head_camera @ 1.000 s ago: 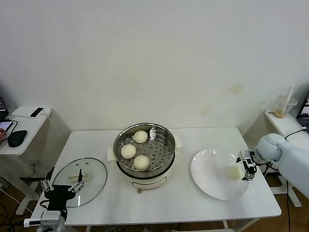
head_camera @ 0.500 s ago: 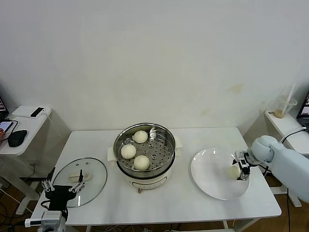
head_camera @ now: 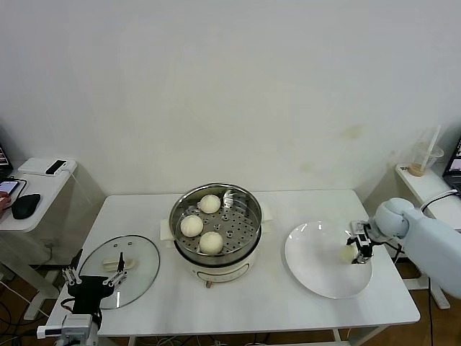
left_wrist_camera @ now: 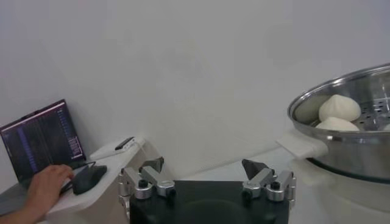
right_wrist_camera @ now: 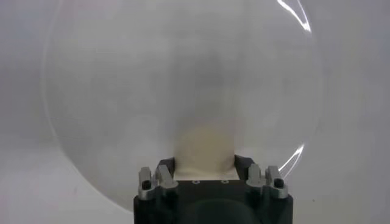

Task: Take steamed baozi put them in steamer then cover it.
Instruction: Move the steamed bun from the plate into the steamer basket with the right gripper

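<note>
The right hand (head_camera: 354,252) grips 1 baozi (head_camera: 348,253) over the white plate (head_camera: 317,270). 3 more sit in the steamer (head_camera: 216,205); the left hand (head_camera: 92,278), fingers wide and empty, hangs by the cover (head_camera: 119,262) on the worktop (head_camera: 252,303)

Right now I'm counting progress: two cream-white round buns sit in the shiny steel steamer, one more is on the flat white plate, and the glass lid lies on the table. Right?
Not quite: the head view shows three cream-white round buns in the shiny steel steamer, not two. One more bun is on the flat white plate, and the glass lid lies on the table.
</note>
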You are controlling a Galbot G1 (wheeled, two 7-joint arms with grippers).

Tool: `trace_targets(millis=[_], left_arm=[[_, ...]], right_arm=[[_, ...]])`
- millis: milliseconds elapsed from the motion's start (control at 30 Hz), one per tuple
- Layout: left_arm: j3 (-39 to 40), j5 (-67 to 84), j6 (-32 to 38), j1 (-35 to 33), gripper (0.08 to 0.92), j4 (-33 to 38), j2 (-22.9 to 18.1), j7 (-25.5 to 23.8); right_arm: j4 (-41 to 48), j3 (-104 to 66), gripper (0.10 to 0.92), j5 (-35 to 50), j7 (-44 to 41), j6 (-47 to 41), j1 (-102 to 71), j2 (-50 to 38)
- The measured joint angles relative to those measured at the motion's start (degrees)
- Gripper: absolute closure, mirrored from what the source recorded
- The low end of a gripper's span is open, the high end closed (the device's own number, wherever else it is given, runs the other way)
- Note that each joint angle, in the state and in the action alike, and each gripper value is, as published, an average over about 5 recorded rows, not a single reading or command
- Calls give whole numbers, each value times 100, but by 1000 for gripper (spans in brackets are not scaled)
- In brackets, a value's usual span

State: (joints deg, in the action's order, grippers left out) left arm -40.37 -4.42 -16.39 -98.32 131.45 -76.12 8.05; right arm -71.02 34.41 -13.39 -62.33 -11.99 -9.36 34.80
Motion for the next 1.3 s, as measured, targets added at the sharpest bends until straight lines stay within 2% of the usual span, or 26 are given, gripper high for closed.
trace_targets(millis=[333,600,900,1300], left_arm=[[30,11,4,26,177,19,12,5],[41,19,5,86,177,13,34,8],[10,8,9,169,177,-95,32,17],[-136,22,46,167,177,-196,-7,24]], right_arm=[[-727,901,413,793,-37,-329,1324,-201],[-1205,1927,406,1673,82,-663,2808,46],[-1229,2760,402,2625,349,-1070,3852,943],[-715,3194,397,3491,806,-1622,3999,2432]])
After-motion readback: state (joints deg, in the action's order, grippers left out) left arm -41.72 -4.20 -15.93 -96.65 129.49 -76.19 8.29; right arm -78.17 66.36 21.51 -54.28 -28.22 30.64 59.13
